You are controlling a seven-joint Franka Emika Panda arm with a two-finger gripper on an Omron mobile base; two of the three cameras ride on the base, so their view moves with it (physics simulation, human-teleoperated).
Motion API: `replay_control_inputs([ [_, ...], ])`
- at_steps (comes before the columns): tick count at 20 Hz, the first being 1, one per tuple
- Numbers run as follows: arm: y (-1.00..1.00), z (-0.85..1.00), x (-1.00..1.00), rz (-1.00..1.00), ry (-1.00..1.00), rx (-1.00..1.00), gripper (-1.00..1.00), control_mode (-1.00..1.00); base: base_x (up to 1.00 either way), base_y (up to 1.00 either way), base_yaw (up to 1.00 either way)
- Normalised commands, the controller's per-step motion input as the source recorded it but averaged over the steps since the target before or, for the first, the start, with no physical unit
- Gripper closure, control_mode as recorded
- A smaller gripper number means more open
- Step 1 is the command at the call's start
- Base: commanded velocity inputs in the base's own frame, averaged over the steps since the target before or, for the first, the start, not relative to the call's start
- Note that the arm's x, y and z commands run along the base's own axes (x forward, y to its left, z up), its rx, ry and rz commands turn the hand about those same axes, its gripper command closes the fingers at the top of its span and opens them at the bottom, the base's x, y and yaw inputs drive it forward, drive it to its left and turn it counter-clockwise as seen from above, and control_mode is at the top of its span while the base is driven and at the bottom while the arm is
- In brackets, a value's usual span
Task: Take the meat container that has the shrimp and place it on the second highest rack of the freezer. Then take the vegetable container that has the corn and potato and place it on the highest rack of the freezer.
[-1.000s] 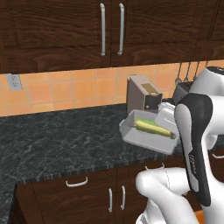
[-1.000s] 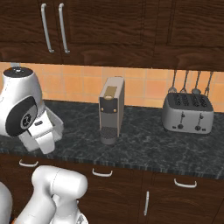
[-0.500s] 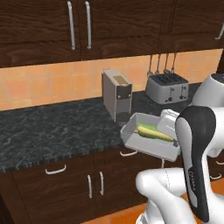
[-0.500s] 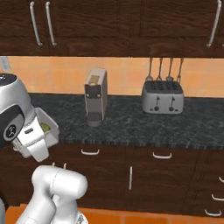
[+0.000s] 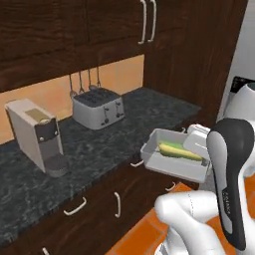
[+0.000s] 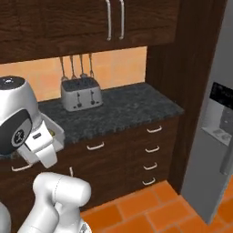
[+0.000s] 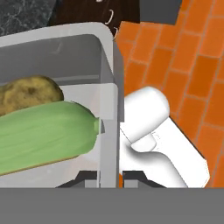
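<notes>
My base has turned: the toaster (image 5: 98,109) and coffee machine (image 5: 38,135) now sit left, and the freezer (image 6: 214,127) has come into sight on the right. My gripper (image 7: 109,177) is clamped on the wall of the vegetable container (image 5: 175,155), held in the air beside the counter (image 5: 74,164). Inside I count one corn (image 7: 41,134) and one potato (image 7: 27,93).

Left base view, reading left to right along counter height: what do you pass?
Coffee machine → toaster → vegetable container with the corn, held off the counter's edge → freezer.
</notes>
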Motion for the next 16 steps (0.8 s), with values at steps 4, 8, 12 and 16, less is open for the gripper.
replay_control_inputs([
  [4, 0.0, 0.0, 0.0, 0.0, 0.0, 0.0, 1.0, 1.0, 0.0, -0.44, -0.81],
  [8, 0.0, 0.0, 0.0, 0.0, 0.0, 0.0, 1.0, 1.0, 0.0, -0.63, -0.76],
  [12, 0.0, 0.0, 0.0, 0.0, 0.0, 0.0, 1.0, 1.0, 0.11, -0.66, -0.71],
  [16, 0.0, 0.0, 0.0, 0.0, 0.0, 0.0, 1.0, 1.0, 0.62, -0.66, -0.52],
])
